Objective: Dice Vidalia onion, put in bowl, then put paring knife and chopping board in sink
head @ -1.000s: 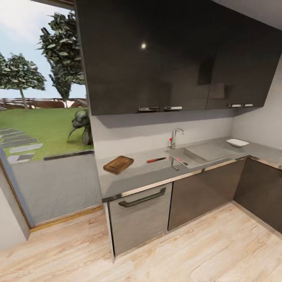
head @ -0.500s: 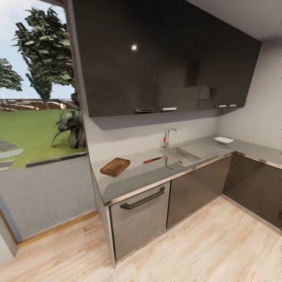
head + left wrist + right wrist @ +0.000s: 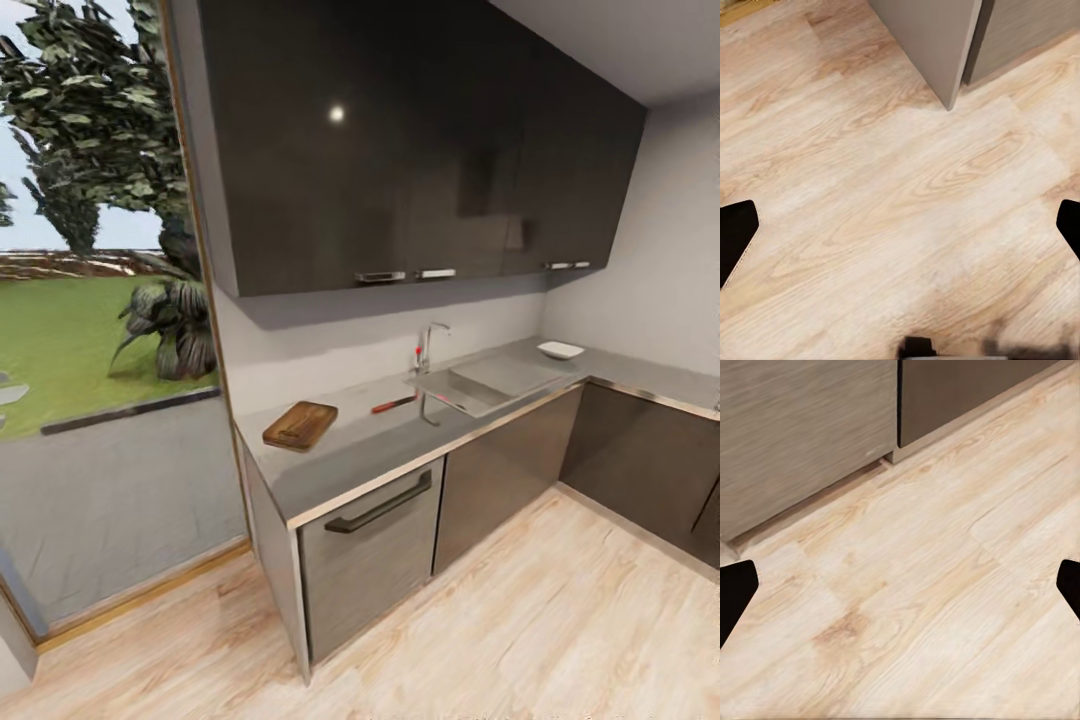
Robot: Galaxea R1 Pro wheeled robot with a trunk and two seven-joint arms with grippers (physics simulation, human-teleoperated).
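In the head view the grey countertop [image 3: 345,455] runs along the kitchen wall. The dark brown chopping board [image 3: 300,425] lies on its left part. The red-handled paring knife [image 3: 395,404] lies between the board and the sink [image 3: 478,385], whose chrome tap [image 3: 428,345] has a small red knob. The white bowl [image 3: 560,350] sits at the far right corner of the worktop. The Vidalia onion is hidden from this angle. My left gripper [image 3: 900,229] and right gripper [image 3: 900,592] both hang open over the wood floor, with nothing between their fingers.
Dark glossy wall cabinets [image 3: 420,150] hang above the worktop. Grey lower cabinets with a long handle [image 3: 380,508] stand below it, and the run turns a corner at the right. A glass wall [image 3: 100,330] to the garden is at the left. Pale wood floor [image 3: 520,620] lies ahead.
The whole head view has shifted as the camera moved and turned; the counter now looks nearer and the garden window narrower. The board, knife and bowl lie where they were.
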